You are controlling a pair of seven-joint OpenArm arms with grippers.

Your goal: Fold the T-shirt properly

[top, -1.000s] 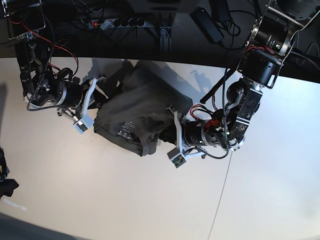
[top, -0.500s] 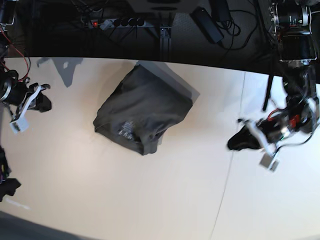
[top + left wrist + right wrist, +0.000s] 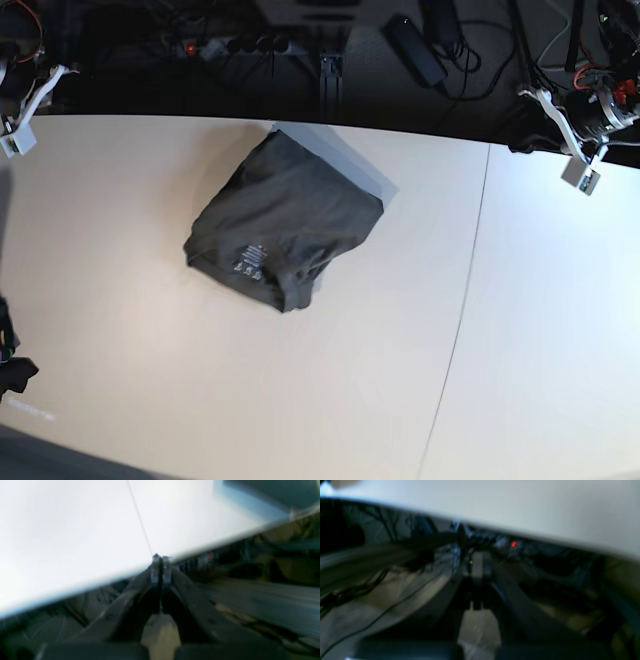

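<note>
Pale table [image 3: 300,400], dark cable clutter beyond its top edge. T-shirt [image 3: 285,225] lies folded into a compact bundle, centre-left of frame, neck label facing up near its lower edge. Nothing touches it. Left gripper [image 3: 160,566] sits at upper right, off the table edge, jaws pressed together, empty. Right gripper [image 3: 476,565] at upper left, blurred, reads closed, empty too. Judgement: folding looks finished, arms still withdrawing; next move is only drawing them further clear of the shirt.
</note>
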